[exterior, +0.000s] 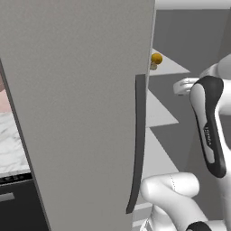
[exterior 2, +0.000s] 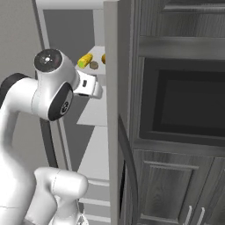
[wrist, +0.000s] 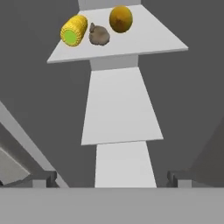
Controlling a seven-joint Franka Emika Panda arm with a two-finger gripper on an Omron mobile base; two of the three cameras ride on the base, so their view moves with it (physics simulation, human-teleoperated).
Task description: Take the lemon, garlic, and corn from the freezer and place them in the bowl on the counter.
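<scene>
The freezer stands open, its grey door (exterior: 81,113) swung towards me. On its top shelf (wrist: 131,48) lie the corn (wrist: 74,30), the brownish garlic (wrist: 99,35) and the lemon (wrist: 120,19), left to right in the hand view. From the right base view I see the corn (exterior 2: 85,60) and garlic (exterior 2: 93,65), with the lemon (exterior 2: 103,58) half hidden by the door edge. My gripper (wrist: 111,180) is open and empty, inside the freezer opening, below and short of that shelf. The bowl is out of view. A strip of marble counter (exterior: 11,140) shows at far left.
The door's long dark handle (exterior: 139,144) hangs close to my arm's left. Two lower white shelves (wrist: 120,109) sit bare under the top one. Dark wood-grain cabinets and a built-in oven (exterior 2: 184,101) stand right of the freezer.
</scene>
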